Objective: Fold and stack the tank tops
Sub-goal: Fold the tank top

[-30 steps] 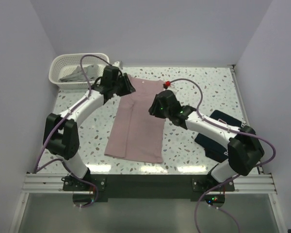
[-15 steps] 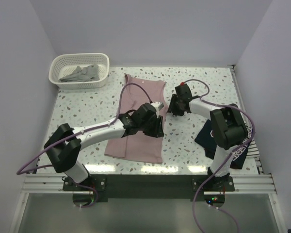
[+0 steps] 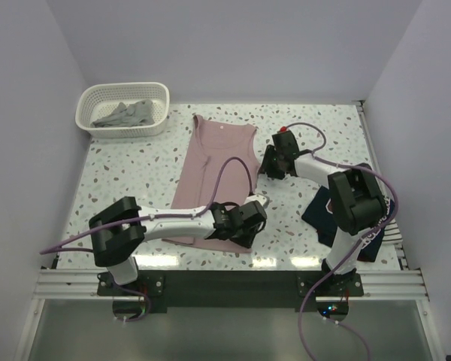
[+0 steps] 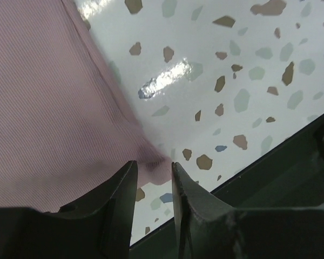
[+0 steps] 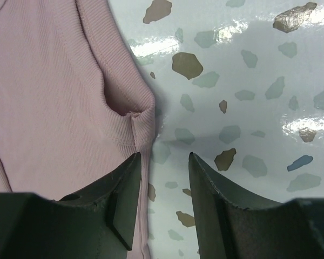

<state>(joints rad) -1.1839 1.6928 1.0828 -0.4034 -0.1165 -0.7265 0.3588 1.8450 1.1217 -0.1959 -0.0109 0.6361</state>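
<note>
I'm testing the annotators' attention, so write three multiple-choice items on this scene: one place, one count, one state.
1. Where is the grey tank top? A. in the white basket B. spread on the tabletop C. draped over an arm
2. How many tank tops lie outside the basket? A. one B. two C. three
3. The right hand is: A. open B. shut on cloth C. out of view
Key: 1 A, it lies bunched inside the lattice walls; 2 B, the pink tank top and the navy tank top lie on the table; 3 A, its fingers stand apart with bare table between them.
</note>
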